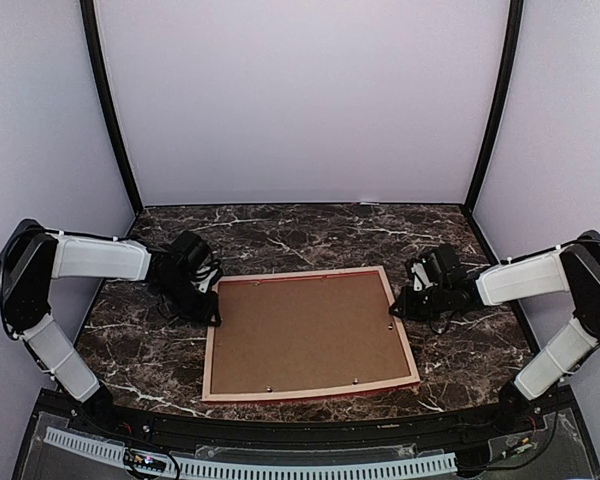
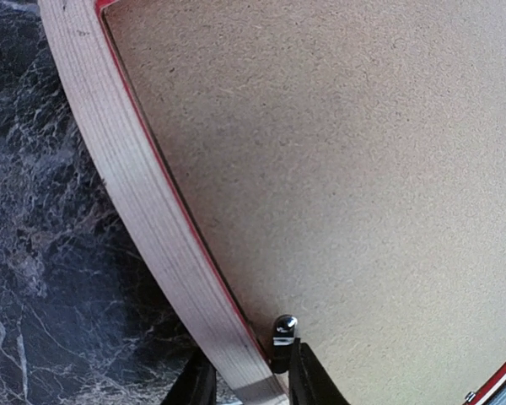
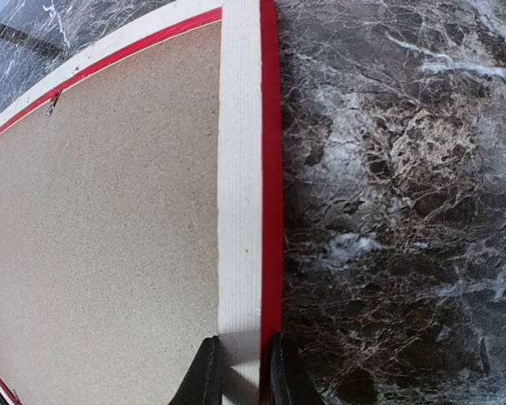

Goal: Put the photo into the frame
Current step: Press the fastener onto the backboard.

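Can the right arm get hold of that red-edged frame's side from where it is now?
Probably yes: the right claw sits astride a rail of the frame, one finger each side, with nothing else between them.

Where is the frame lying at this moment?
In the top view the frame lies back up at the middle of the marble table, the left hand at its left rail and the right hand at its right rail.
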### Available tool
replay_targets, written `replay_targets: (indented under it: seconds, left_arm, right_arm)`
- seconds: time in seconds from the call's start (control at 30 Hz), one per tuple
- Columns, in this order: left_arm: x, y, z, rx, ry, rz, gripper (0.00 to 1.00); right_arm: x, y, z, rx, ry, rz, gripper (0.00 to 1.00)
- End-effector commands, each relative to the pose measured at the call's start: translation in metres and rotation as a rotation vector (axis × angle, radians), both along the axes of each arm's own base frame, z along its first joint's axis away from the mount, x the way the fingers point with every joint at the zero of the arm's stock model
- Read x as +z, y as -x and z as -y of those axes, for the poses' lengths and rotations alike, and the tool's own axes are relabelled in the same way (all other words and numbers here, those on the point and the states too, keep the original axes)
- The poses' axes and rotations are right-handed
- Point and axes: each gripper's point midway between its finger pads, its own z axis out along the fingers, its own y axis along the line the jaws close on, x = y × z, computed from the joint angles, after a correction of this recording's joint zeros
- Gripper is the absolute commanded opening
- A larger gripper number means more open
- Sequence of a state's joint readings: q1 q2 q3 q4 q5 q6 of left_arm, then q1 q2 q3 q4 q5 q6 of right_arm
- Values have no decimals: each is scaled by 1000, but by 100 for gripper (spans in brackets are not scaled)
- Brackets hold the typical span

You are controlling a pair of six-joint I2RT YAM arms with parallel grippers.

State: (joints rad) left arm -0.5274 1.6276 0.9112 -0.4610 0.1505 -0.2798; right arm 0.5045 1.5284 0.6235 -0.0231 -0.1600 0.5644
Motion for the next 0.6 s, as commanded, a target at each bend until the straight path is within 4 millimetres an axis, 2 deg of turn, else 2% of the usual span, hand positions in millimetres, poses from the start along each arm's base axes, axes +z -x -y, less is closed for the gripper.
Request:
replay_targets:
  seconds: [0.0, 0.07, 0.13, 0.17, 0.23, 0.37, 0.57]
  left_arm:
    - [-4, -8, 8, -38, 19, 29, 11]
    - [1, -12, 14, -42, 54, 52, 11]
    - [5, -16, 18, -49, 76, 65, 22]
    - [7, -18, 20, -54, 80, 68, 33]
    - [10, -21, 21, -62, 75, 65, 45]
    - [13, -25, 23, -68, 66, 61, 54]
    - [12, -22, 19, -75, 44, 40, 57]
  right_arm:
    - [-47, 65, 14, 21, 69, -280, 0]
    - [-47, 67, 13, 21, 65, -282, 0]
    - [-47, 68, 12, 23, 60, -285, 0]
    - [-48, 69, 12, 24, 59, -286, 0]
    - [-48, 70, 10, 29, 54, -288, 0]
    - [-51, 69, 8, 40, 55, -293, 0]
    - [-53, 70, 7, 46, 54, -295, 0]
